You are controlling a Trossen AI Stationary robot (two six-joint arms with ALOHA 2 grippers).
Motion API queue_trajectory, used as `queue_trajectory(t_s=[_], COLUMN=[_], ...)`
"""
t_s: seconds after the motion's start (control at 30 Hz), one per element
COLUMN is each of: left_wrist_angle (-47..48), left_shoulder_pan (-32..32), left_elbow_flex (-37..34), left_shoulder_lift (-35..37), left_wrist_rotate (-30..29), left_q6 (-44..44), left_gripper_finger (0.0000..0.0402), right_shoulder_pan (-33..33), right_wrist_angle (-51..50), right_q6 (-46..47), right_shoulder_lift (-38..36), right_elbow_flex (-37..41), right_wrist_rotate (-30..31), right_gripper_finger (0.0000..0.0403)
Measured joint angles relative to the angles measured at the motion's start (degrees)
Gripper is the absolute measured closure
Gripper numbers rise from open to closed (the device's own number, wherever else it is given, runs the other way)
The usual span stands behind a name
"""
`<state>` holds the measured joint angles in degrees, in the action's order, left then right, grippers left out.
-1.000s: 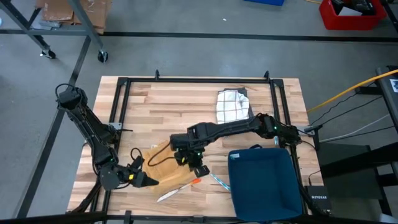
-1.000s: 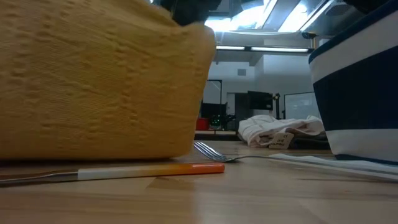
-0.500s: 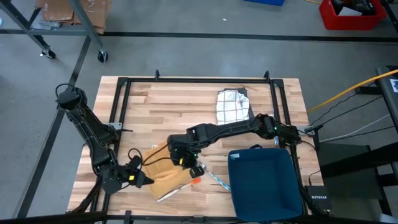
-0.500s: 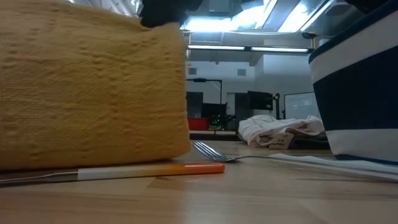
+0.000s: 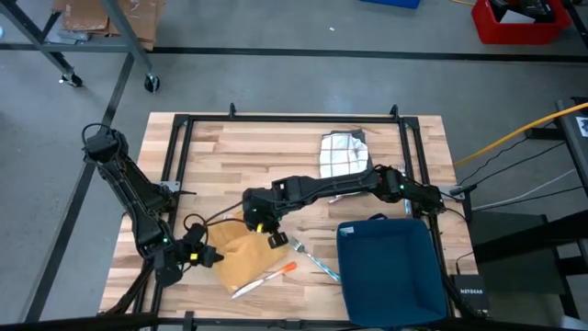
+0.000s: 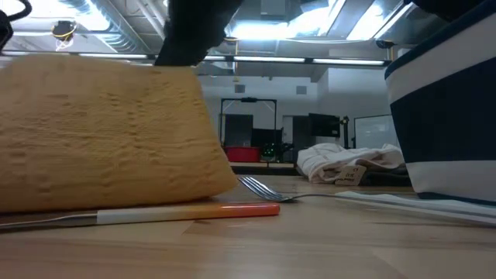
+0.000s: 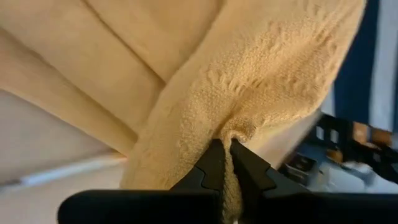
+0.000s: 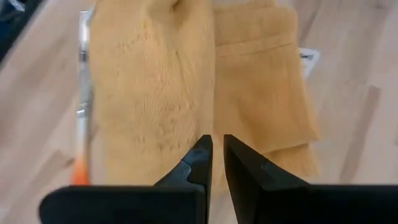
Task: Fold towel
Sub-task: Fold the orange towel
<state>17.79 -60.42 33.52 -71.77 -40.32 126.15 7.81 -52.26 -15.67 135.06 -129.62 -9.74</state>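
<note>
Entry, fold in progress: my left gripper (image 5: 204,256), at the table's near-left part, is pinched tight on an edge of the yellow towel (image 5: 241,260); in my left wrist view the cloth bunches right between my fingertips (image 7: 214,163). My right gripper (image 5: 266,232) hovers over the towel's far side, its fingers only narrowly parted with a slim gap between them and nothing in it, so I judge that hand to have let go. The towel lies on the wooden table (image 5: 266,152) in the near-left middle, doubled into a compact, uneven block, with a layered edge visible in my right wrist view. Judged state: at least one fold is made; what is left looks like laying down the edge I hold, squaring the layers, and perhaps a further fold. Count of items: one yellow towel; one white checked cloth (image 5: 344,155), crumpled, well apart toward the far right; one dark blue bin (image 5: 390,267) at the near right; one orange-and-white handled utensil (image 5: 265,278) touching the towel's near edge, its type unclear; one fork (image 6: 263,190) seen in the low view just beside the towel; two arms, two grippers.
</note>
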Motion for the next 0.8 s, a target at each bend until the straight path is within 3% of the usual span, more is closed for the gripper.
queue_trajectory(t_s=[0.2,0.33,0.47,0.67,0.8], left_wrist_angle=[11.0,15.3,17.0,19.3,19.7], left_shoulder_pan=[0.2,0.5,1.2,2.9,3.6], left_elbow_flex=[0.0,0.0,0.0,0.0,0.0], left_shoulder_lift=[0.0,0.0,0.0,0.0,0.0], left_wrist_rotate=[-0.1,-0.1,-0.1,-0.1,-0.1], left_q6=[6.5,8.0,4.2,4.0,3.0], left_gripper_finger=[0.0396,0.0395,0.0385,0.0383,0.0389], right_shoulder_pan=[0.0,0.0,0.0,1.0,2.4], right_wrist_angle=[2.3,5.4,6.3,3.9,3.2], right_q6=[-5.7,-8.9,-8.9,-8.4,-8.3], right_shoulder_lift=[0.8,0.8,0.8,0.6,0.5], right_elbow_flex=[0.0,0.0,0.0,0.0,0.0], right_wrist_rotate=[11.1,14.8,15.0,8.3,7.1], right_gripper_finger=[0.0359,0.0358,0.0358,0.0358,0.0358])
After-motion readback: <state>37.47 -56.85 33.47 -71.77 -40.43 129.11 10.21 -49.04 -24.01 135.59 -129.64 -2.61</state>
